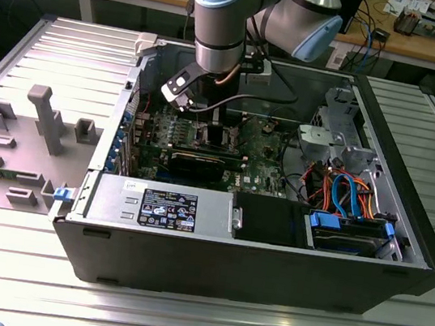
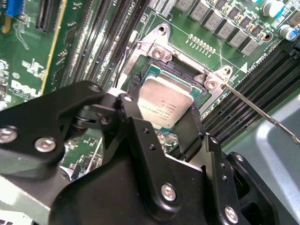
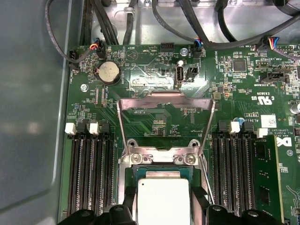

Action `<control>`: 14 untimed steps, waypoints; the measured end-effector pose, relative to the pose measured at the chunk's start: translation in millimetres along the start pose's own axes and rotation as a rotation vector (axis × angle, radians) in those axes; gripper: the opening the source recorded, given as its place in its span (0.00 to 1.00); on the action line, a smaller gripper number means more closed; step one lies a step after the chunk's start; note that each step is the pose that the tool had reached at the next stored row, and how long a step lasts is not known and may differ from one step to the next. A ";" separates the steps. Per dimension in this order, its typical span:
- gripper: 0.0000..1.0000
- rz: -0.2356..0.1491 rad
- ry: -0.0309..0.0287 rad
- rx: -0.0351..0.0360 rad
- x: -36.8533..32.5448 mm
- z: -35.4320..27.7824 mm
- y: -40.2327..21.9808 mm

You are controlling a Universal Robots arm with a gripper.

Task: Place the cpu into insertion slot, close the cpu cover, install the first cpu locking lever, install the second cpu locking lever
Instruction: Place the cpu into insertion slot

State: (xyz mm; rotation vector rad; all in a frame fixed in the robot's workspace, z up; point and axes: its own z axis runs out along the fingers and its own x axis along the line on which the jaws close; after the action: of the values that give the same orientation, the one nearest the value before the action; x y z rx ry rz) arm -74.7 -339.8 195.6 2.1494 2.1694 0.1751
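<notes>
Inside an open computer case [image 1: 226, 267], the gripper [image 2: 161, 114] clamps the cpu [image 2: 165, 104] by two opposite edges at the insertion slot [image 3: 161, 158]. The cpu cover [image 3: 164, 97] stands swung open. Black memory slots [image 3: 91, 173] flank the socket, and a thin locking lever [image 2: 253, 105] juts out alongside it.

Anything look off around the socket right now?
Nothing stands out. The claw grips the cpu squarely over the insertion slot; the cpu cover stands open, with no visible bends or damage.
</notes>
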 end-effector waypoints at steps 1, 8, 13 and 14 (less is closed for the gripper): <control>0.55 0.000 -0.0002 -0.0003 0.0 0.2 0.0; 0.61 0.000 -0.0005 0.0004 -0.1 -0.6 -3.2; 0.56 0.000 -0.0009 0.0006 -0.2 -0.8 -3.3; 0.56 0.000 -0.0006 0.0003 -0.1 -0.7 -3.4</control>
State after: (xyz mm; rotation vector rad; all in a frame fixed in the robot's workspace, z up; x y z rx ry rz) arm -78.2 -340.0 195.8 2.1494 2.1692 0.1741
